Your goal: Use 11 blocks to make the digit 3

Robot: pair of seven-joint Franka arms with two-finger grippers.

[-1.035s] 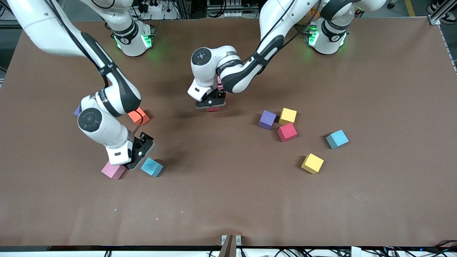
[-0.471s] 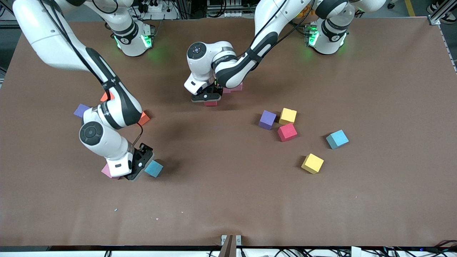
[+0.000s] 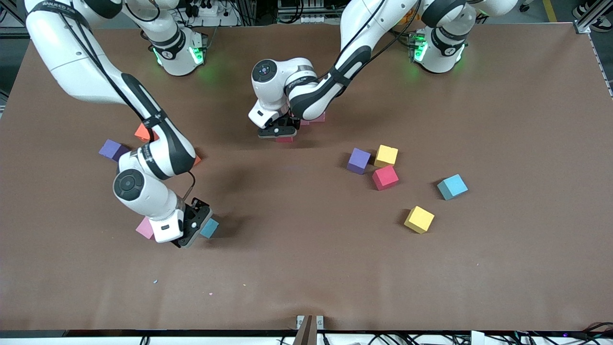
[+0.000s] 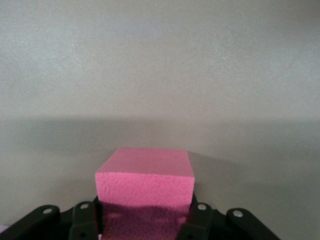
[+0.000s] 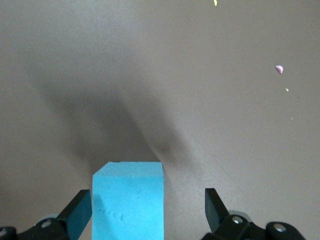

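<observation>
Blocks scattered over the brown table (image 3: 306, 268), placed here against the loose red block (image 3: 385, 177).

- Touching that red block on its edge farther from the front camera: a yellow block (image 3: 386, 155), with a purple block (image 3: 358, 160) just beside it.
- Toward the left arm's end from it: a light blue block (image 3: 452, 187).
- Nearer the front camera than it: a second yellow block (image 3: 419, 219).
- Well apart from it, toward the right arm's end: a second purple block (image 3: 111, 150), an orange block (image 3: 142, 132) half hidden by the right arm, and a pink block (image 3: 143, 228).

Left gripper (image 3: 280, 134): down low, toward the right arm's end from the loose red block, fingers clamped tight on a deep pink-red block (image 4: 145, 182). Held by its two side faces, top face level. Just beside it, a pale pink block (image 3: 317, 117) peeking out under the arm.

Right gripper (image 3: 194, 230): jaws spread wide, still above a second light blue block (image 5: 129, 200), just beside the pink block. Block more under one finger (image 5: 80, 210) than the other. Nothing gripped.

A few tiny crumbs (image 5: 279, 69) on the table surface near the right gripper.
</observation>
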